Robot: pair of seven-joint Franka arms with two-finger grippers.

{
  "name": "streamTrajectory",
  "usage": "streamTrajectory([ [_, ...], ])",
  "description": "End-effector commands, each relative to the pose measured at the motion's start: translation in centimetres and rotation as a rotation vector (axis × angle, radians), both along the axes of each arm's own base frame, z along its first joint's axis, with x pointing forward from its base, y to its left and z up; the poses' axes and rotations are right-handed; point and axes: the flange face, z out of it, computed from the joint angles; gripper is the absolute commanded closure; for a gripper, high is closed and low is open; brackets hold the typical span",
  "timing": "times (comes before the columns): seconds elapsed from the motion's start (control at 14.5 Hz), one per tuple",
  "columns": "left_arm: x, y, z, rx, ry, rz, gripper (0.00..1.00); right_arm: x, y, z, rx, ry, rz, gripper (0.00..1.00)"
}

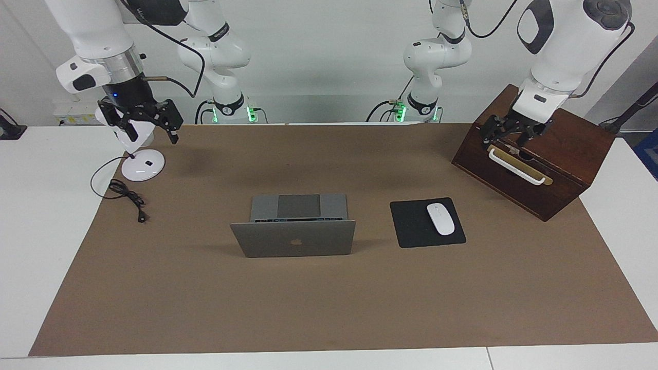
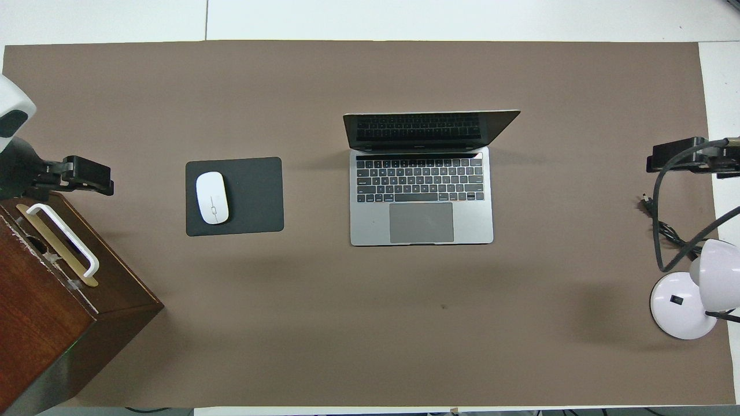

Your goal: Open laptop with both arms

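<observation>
Two grippers are in view, both raised and both well apart from the laptop [image 1: 293,226]. The laptop sits on the brown mat [image 1: 329,308] about midway along the table, lid up at a steep angle with the Apple logo facing away from the robots. The keyboard deck and trackpad are exposed and lie nearer to the robots than the lid.

The left gripper [image 1: 511,139] hangs over the mat, in front of the wooden box's side with the white handle [image 1: 516,165]; the box stands toward the left arm's end of the table from the laptop. Its jaws stand apart and hold nothing.

The right gripper [image 1: 149,134] hangs in the air over the mat edge toward the right arm's end of the table from the laptop. It is farther from the robots than the white desk lamp [image 1: 140,154]. Its fingers [image 1: 173,134] are spread and hold nothing.

Beside the laptop, toward the left arm's end, lies a black mouse pad [image 1: 419,226] with a white mouse [image 1: 441,219] on it. A black cable [image 1: 126,198] is coiled on the mat toward the right arm's end from the laptop, just beside the lamp base and farther from the robots than that base.

Nothing touches the laptop.
</observation>
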Motion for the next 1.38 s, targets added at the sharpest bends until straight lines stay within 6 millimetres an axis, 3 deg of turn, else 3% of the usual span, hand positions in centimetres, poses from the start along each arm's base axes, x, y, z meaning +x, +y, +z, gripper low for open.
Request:
streamTrajectory([
  [0.0, -0.2, 0.6, 0.7, -0.007, -0.009, 0.004, 0.0, -0.1, -0.2, -0.1, -0.001, -0.022, 0.011, 0.0],
  [0.9, -0.1, 0.5, 0.8, -0.006, -0.016, 0.007, 0.0, -0.2, -0.2, -0.2, -0.012, -0.017, 0.035, 0.0],
  [1.31, -0.1, 0.5, 0.8, -0.007, -0.018, 0.008, 0.0, -0.5, -1.6, -0.3, -0.023, -0.003, 0.13, 0.0],
])
